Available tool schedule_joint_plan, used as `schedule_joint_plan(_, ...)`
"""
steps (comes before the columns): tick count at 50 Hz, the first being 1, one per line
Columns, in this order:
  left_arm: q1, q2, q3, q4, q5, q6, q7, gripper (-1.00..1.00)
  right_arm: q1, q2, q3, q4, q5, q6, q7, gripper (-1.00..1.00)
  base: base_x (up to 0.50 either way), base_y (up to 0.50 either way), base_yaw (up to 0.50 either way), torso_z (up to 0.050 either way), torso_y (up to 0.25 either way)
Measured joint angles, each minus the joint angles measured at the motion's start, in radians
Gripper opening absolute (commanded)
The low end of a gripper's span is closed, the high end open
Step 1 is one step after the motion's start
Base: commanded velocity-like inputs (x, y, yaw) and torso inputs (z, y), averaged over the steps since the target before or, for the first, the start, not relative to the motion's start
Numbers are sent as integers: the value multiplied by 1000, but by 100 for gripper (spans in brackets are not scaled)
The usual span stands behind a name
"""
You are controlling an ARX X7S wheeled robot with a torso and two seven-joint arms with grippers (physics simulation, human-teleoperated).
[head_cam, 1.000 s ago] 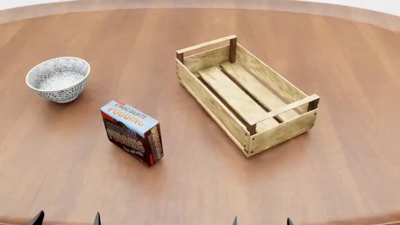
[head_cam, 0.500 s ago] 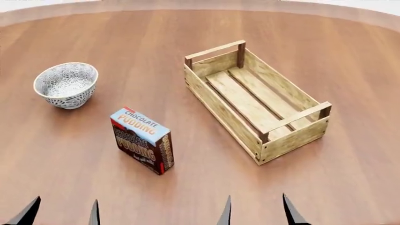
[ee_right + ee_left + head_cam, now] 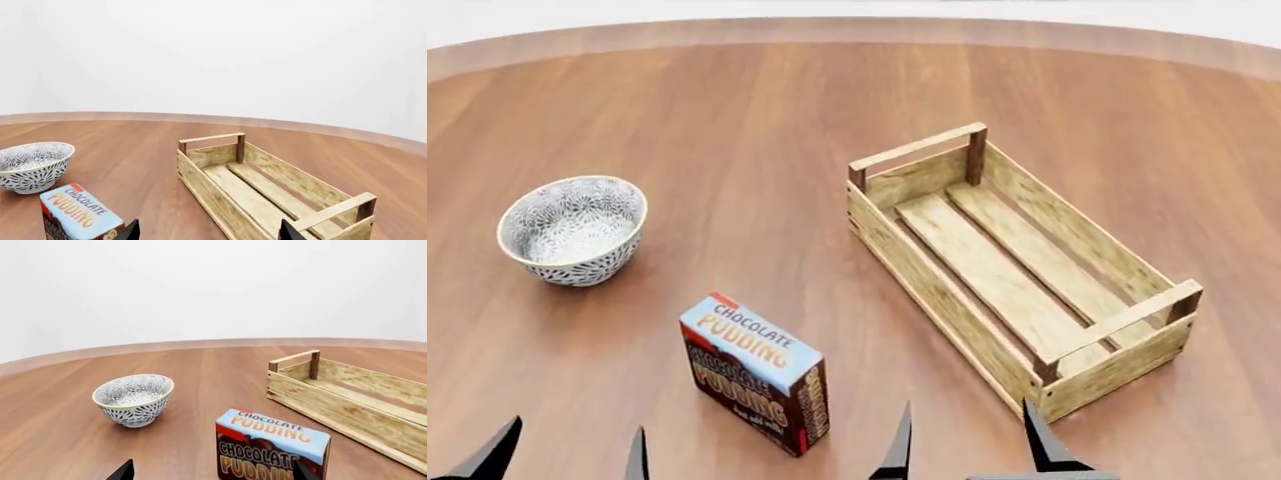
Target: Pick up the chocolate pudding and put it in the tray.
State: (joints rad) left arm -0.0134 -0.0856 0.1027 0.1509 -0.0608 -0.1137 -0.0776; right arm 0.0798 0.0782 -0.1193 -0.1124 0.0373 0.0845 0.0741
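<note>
Light-blue-faced chocolate pudding carton [image 3: 755, 387] upright, well apart from empty light-wood slatted tray [image 3: 1012, 262] — both grippers, left [image 3: 563, 452] and right [image 3: 966, 445], spread, holding nothing, staged for approach.

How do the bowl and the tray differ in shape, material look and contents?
The bowl is round with a grey-white pattern; the tray is a long rectangular crate of light wood slats. The bowl is smaller and has solid walls; the tray has rail ends on dark posts. Both stand empty on the table.

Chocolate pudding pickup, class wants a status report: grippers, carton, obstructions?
Left gripper open, right gripper open, both empty. Chocolate pudding upright on table, untouched. Tray empty. Bowl off to the left, path clear.
</note>
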Motion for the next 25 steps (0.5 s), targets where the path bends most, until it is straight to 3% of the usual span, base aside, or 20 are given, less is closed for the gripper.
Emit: schedule_joint_plan(25,4,-26,41,24,-24,-10,-30,100,4,26,-24,-7,44,-12,29,100,439,0,0,0,0)
